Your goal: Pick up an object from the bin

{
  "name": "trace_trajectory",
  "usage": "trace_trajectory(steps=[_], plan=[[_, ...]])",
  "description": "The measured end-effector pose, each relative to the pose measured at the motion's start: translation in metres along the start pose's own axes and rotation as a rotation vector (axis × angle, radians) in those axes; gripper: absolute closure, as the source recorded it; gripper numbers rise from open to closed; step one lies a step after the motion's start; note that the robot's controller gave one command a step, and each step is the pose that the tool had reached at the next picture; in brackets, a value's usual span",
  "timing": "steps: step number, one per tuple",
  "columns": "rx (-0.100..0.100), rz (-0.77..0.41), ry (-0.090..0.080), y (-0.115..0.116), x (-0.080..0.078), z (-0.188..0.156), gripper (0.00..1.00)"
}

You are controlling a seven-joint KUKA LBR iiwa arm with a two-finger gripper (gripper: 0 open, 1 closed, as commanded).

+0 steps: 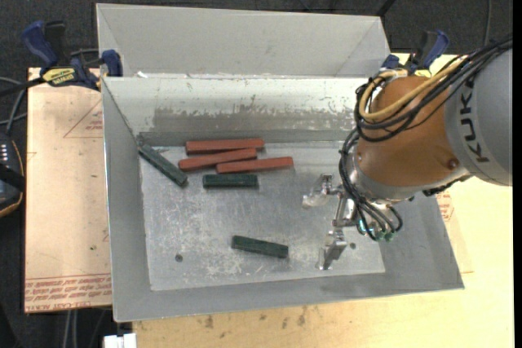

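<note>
My gripper (322,226) hangs over the bin's right side, its two metal fingers spread apart with bare floor between them. One fingertip (313,198) points toward the middle of the bin, the other fingertip (329,255) reaches near the front wall. The nearest thing is a dark green bar (259,247) lying flat on the floor to the left of the lower finger, apart from it. A second dark green bar (231,182) lies farther back, just in front of three red-brown bars.
Three red-brown bars (236,156) lie side by side near the back wall. A dark grey-green bar (162,165) lies slanted in the back left corner. The arm with its orange cover and cables looms over the bin's right wall.
</note>
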State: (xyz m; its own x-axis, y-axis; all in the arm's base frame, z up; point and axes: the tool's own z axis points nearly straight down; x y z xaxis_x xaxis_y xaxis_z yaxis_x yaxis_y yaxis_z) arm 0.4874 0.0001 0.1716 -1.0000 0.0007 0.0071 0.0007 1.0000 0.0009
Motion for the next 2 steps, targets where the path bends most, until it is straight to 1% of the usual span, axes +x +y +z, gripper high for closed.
trace_trajectory(steps=[1,2], plan=[[0.0,0.0,-0.007,0.0,-0.002,-0.003,0.0],[-0.002,-0.112,-0.026,0.079,-0.032,0.094,1.0]])
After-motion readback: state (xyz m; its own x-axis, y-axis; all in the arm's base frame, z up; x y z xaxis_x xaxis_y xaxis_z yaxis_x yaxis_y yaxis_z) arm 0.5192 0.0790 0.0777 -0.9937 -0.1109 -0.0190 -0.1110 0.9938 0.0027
